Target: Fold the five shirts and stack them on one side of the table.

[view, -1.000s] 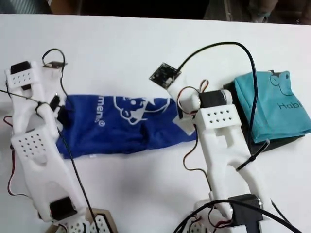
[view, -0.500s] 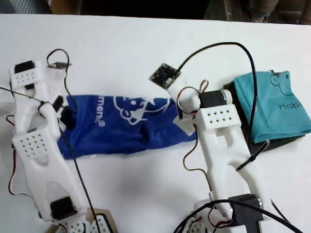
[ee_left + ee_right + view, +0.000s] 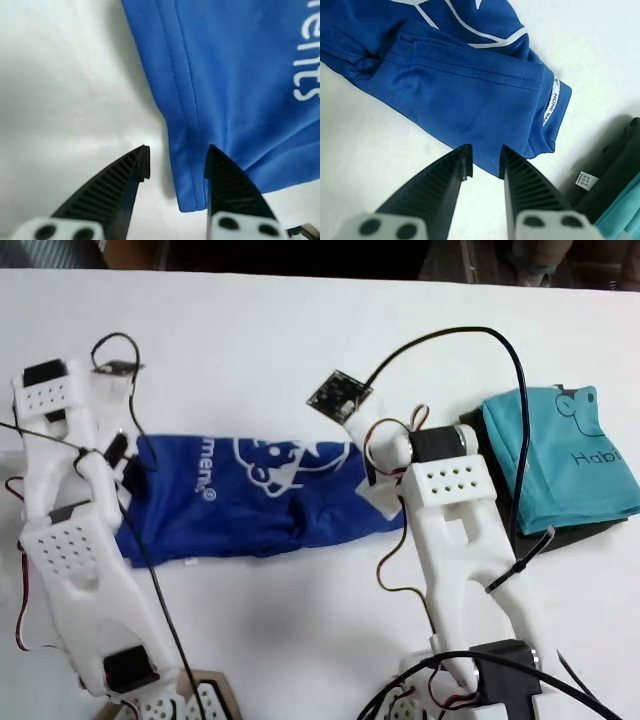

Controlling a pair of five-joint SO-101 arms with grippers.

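A blue shirt (image 3: pixel 260 495) with white print lies folded into a long strip across the middle of the white table (image 3: pixel 250 330). My left gripper (image 3: pixel 126 466) is at the strip's left end. In the left wrist view it (image 3: pixel 177 155) is open, with the blue shirt's (image 3: pixel 240 75) hemmed corner lying between its fingertips. My right gripper (image 3: pixel 373 480) is at the strip's right end. In the right wrist view it (image 3: pixel 484 154) is slightly open, its fingertips just over the blue shirt's (image 3: pixel 470 95) folded edge. A folded teal shirt (image 3: pixel 560 455) rests on a dark shirt (image 3: pixel 545 533) at the right.
Black cables arc over the table from the right arm, past its wrist camera board (image 3: pixel 338 393), and over the teal shirt. Thin wires run along the left arm. The dark shirt (image 3: pixel 620 150) lies close beside the blue shirt's end. The table's far edge runs along the top.
The left arm has shifted slightly at the shirt's left end, out a little and back. The right arm and the shirts have not moved.
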